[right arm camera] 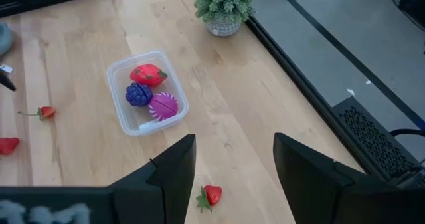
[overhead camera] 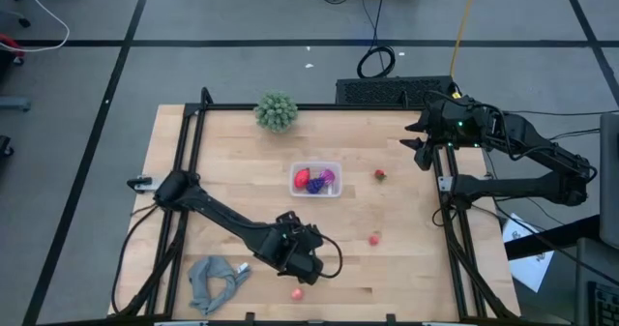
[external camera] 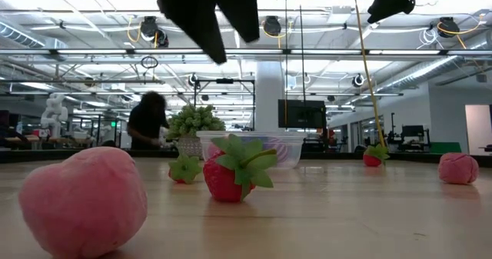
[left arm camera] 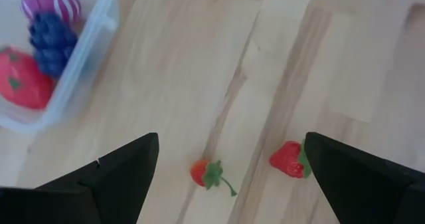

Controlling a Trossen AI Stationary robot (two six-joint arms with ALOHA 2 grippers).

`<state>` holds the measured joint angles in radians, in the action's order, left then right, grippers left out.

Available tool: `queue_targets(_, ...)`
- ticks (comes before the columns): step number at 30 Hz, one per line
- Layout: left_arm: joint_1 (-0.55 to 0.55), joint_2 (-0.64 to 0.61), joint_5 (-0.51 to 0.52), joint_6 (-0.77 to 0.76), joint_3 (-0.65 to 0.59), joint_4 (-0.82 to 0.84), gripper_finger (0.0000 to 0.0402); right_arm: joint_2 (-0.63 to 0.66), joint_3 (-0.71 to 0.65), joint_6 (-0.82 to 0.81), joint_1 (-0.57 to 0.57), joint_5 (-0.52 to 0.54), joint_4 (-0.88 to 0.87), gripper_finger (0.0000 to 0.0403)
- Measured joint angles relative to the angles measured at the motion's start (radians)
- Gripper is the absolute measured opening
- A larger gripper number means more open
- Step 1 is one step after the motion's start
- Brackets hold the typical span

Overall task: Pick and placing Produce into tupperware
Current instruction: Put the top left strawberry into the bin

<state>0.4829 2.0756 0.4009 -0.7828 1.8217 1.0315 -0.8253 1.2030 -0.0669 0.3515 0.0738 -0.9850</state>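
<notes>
Pale wood planks make the table (overhead camera: 242, 162), framed by black rails on the left, far and right edges. From above, the left gripper (overhead camera: 311, 258) hangs over the near middle with its fingers wide and nothing between them. The tub (overhead camera: 316, 179) sits beyond it at mid-table, holding red, purple and magenta produce. Loose red pieces lie apart: one (overhead camera: 297, 293) just on its near side, one (overhead camera: 373, 238) off to its right, one (overhead camera: 380, 174) farther on, right of the tub. Bare wood surrounds each. A grey cloth (overhead camera: 215, 281) lies to its left by the near edge; a green bush (overhead camera: 276, 111) stands at the far rail. The right gripper (overhead camera: 422, 137) waits at the far right corner, fingers apart and empty.

At table height, a pink piece (external camera: 83, 200) and a strawberry (external camera: 233, 170) sit closest, the tub (external camera: 254, 146) behind them.

The left wrist view shows two strawberries (left arm camera: 207, 173) (left arm camera: 289, 159) just ahead of its fingers, the tub's (left arm camera: 86, 58) corner beyond.

The right wrist view shows a strawberry (right arm camera: 210, 196) between its fingers, the tub (right arm camera: 126, 121) well ahead.

No writing is legible.
</notes>
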Motion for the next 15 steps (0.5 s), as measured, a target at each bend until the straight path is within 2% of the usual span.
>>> queue_targets(10,-0.007,0.064,-0.059,-0.165,0.000,0.099,0.0381,0.000,0.000,0.000,0.000,0.000,0.000,0.0193)
queue_targets(15,-0.023,0.064,-0.063,-0.358,0.000,0.232,0.0381,0.000,0.000,0.000,0.000,0.000,0.000,0.0193)
